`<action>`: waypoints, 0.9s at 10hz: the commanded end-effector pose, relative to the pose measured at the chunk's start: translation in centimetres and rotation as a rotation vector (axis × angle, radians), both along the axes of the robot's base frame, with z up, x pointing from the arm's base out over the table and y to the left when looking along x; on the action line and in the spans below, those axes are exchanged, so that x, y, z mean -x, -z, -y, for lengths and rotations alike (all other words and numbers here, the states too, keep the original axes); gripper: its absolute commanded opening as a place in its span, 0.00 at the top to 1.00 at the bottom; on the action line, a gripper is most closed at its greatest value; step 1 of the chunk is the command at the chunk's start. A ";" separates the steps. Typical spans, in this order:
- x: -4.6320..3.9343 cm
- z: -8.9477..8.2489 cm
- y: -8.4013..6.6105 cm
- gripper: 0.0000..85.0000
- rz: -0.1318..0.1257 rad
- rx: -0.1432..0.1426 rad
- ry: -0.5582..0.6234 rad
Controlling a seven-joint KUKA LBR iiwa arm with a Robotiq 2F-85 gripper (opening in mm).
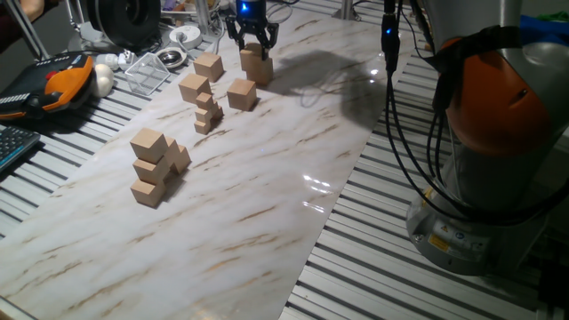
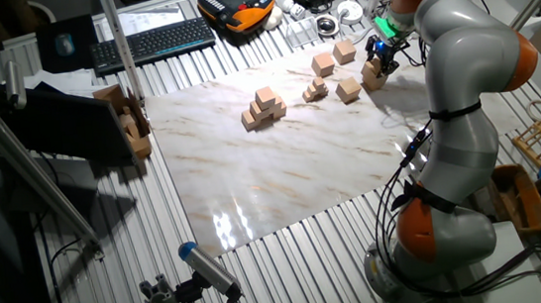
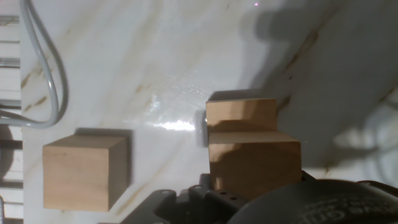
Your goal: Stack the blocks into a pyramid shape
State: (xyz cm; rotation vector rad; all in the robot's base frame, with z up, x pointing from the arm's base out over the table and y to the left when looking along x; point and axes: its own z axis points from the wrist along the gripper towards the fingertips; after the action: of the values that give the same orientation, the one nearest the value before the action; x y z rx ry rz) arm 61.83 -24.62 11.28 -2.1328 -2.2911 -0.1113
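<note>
Hand view, left to right: a grey cable (image 3: pixel 46 68) loops at the left edge, one loose block (image 3: pixel 84 171) sits on the marble sheet (image 3: pixel 155 56), and a two-high column of blocks (image 3: pixel 249 146) fills the lower centre directly ahead of the camera. The gripper's own fingers show along the bottom edge here.

One fixed view, left to right: an orange-and-black handheld controller (image 1: pixel 62 80) lies on the slatted bench (image 1: pixel 382 240), beside a clear plastic tray (image 1: pixel 151 71); its contents cannot be made out. On the marble sheet the pyramid shape (image 1: pixel 156 167) stands near the left edge, a stepped pile of tan cubes with a single cube on top. Further back sit two loose blocks (image 1: pixel 200 78), then a small heap of much smaller cubes (image 1: pixel 207 111), then another loose block (image 1: pixel 241 93). At the far end the gripper (image 1: pixel 252 40) is lowered over the top of the two-high column, fingers straddling the upper cube; they are gripping it. The arm base (image 1: pixel 493 142), grey and orange, occupies the right.

Other fixed view: a keyboard (image 2: pixel 152 41) lies at the far side of the bench, a wooden box (image 2: pixel 126 121) stands at the sheet's left edge with tan pieces inside, and a wooden crate (image 2: pixel 524 202) sits on the floor at right
</note>
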 end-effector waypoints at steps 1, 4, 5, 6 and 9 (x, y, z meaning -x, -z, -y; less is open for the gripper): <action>0.00 0.0 0.0 1.00 0.000 -0.002 0.000; 0.00 -0.1 0.0 1.00 0.002 -0.003 -0.005; 0.01 -0.1 0.0 1.00 0.002 -0.006 -0.005; 0.01 -0.1 0.0 1.00 0.003 -0.006 -0.004; 0.03 -0.1 0.0 1.00 0.003 -0.004 -0.004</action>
State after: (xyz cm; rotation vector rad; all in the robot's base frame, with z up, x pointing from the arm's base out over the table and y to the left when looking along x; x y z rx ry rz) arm 61.80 -24.52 11.29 -2.1270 -2.2953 -0.1196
